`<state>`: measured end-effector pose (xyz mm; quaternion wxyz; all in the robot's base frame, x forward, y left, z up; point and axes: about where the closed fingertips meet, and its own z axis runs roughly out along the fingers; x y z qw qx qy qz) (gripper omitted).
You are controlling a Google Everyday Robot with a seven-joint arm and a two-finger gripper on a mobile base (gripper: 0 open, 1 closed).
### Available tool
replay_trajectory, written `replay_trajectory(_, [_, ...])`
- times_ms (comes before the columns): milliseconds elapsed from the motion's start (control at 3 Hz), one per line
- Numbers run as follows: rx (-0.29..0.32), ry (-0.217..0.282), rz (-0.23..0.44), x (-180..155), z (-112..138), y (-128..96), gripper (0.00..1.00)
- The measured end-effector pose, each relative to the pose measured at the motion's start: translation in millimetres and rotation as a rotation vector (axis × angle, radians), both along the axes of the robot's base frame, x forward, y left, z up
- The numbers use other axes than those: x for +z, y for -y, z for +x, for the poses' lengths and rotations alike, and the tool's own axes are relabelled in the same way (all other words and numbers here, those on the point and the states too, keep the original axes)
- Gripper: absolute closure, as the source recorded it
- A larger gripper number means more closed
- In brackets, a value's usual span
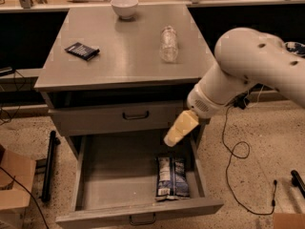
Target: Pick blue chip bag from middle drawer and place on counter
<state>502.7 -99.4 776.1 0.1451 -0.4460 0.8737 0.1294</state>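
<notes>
The blue chip bag (171, 177) lies flat at the right front of the open middle drawer (114, 180). My gripper (175, 130) hangs on the white arm above the drawer's back right part, a short way above and behind the bag, and holds nothing. The grey counter (124, 56) is the cabinet's top.
On the counter lie a black calculator (82, 51), a clear plastic bottle (168, 43) and a white bowl (124, 6). A closed drawer (119, 117) sits above the open one. A cardboard box (12, 185) and a black bar (48, 166) are at the left, cables (236, 151) at the right.
</notes>
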Motion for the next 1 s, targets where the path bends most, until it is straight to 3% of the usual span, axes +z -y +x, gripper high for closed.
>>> replay_trajectory(667, [-0.069, -0.181, 0.077, -81.8, 1.6, -43.4, 0.0])
replay_trajectory(1000, [-0.104, -0.242, 0.116, -117.2, 4.1, -58.2, 0.0])
